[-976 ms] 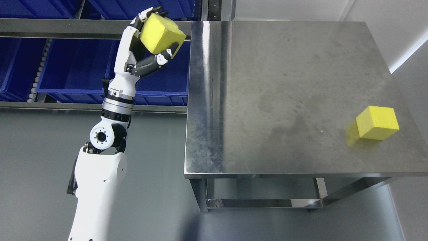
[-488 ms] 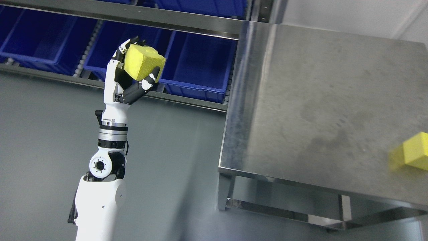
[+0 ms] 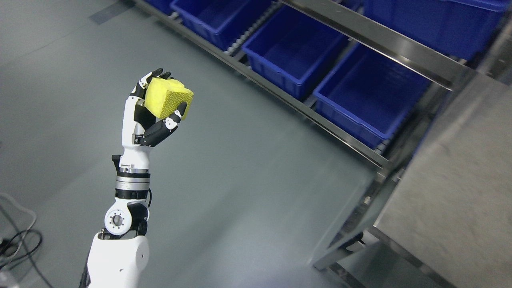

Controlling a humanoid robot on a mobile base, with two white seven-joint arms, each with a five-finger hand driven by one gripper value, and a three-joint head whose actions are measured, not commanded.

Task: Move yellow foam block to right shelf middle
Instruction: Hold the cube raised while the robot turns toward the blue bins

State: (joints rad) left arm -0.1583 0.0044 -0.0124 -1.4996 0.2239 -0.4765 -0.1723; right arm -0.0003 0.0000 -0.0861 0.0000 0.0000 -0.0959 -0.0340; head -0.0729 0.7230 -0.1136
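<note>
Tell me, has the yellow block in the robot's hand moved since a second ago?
Yes. The yellow block, gripped by the left hand, is now left of the blue bins, over bare floor.

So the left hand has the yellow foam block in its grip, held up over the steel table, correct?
Not quite. The left hand does grip the yellow foam block, but the head view shows it held up over the grey floor, well left of the steel table.
</note>
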